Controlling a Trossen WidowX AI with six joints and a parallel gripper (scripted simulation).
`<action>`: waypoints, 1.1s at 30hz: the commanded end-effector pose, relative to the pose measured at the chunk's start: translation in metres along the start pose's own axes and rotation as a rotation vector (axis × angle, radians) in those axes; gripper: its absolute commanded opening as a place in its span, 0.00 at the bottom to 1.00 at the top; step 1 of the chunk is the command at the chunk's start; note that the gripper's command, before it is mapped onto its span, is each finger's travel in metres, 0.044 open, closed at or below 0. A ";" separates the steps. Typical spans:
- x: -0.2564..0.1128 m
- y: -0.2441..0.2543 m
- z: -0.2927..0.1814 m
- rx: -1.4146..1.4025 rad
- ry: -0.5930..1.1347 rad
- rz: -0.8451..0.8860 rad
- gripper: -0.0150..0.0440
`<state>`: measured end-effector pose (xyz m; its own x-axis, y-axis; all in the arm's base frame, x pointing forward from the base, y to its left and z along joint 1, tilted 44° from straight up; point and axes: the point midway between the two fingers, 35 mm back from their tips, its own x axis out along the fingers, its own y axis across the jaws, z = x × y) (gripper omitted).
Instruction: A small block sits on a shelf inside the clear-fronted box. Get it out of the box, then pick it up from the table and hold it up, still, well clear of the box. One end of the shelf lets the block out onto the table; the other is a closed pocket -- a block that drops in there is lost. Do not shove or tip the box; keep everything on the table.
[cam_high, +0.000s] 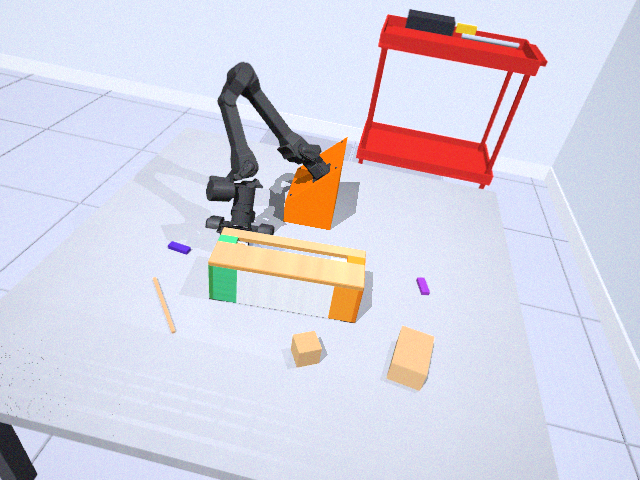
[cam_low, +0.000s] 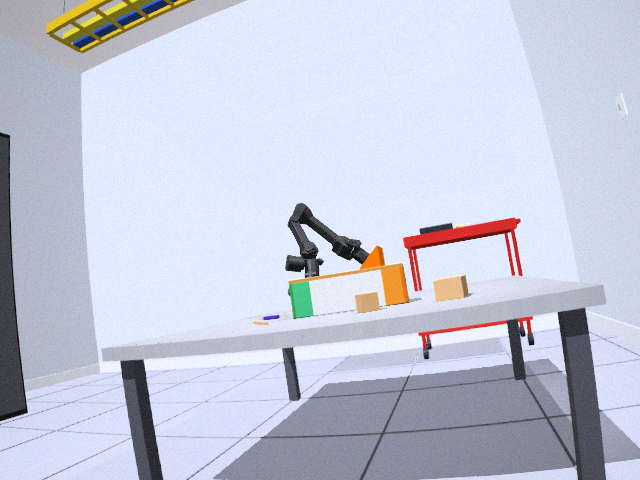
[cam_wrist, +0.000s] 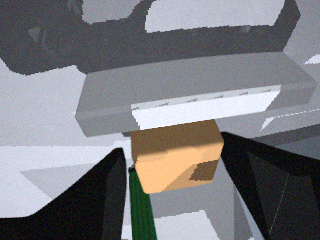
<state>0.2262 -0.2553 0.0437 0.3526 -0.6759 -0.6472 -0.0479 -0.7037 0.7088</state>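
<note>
The small block (cam_wrist: 176, 162) lies between the fingertips of the partly open gripper (cam_high: 241, 236) (cam_wrist: 171, 147), with a narrow gap at one side; contact opposite is unclear. Just beside it is the green-ended box (cam_high: 286, 264) (cam_low: 346, 292) (cam_wrist: 142, 212), upright on the table (cam_high: 232, 392) (cam_low: 372, 328).

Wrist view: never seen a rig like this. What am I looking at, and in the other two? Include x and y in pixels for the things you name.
One black robot arm (cam_high: 235, 124) (cam_low: 298, 227) with a two-fingered gripper (cam_high: 240, 227) (cam_wrist: 171, 147). The top picture looks down at the table (cam_high: 206, 392) (cam_low: 361, 330); the exterior one looks from low beyond its front edge. The wrist camera rides on the arm: the dark shapes either side are the fingers, with a small tan block (cam_wrist: 180, 167) between them. Whether they grip it, I can't tell.

Also on the table: the clear-fronted box (cam_high: 284, 263) (cam_low: 346, 294) and two larger tan blocks, one cube-like (cam_high: 306, 348) (cam_low: 367, 302), one longer (cam_high: 412, 356) (cam_low: 449, 288).
</note>
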 end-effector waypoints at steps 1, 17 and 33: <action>0.001 -0.001 0.000 -0.003 0.003 -0.002 0.56; -0.030 0.000 -0.017 0.000 0.002 -0.003 0.25; -0.060 -0.004 -0.027 -0.251 -0.007 -0.001 0.25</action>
<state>0.2303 -0.2086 0.0859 0.3472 -0.6745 -0.6516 0.1063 -0.6620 0.7419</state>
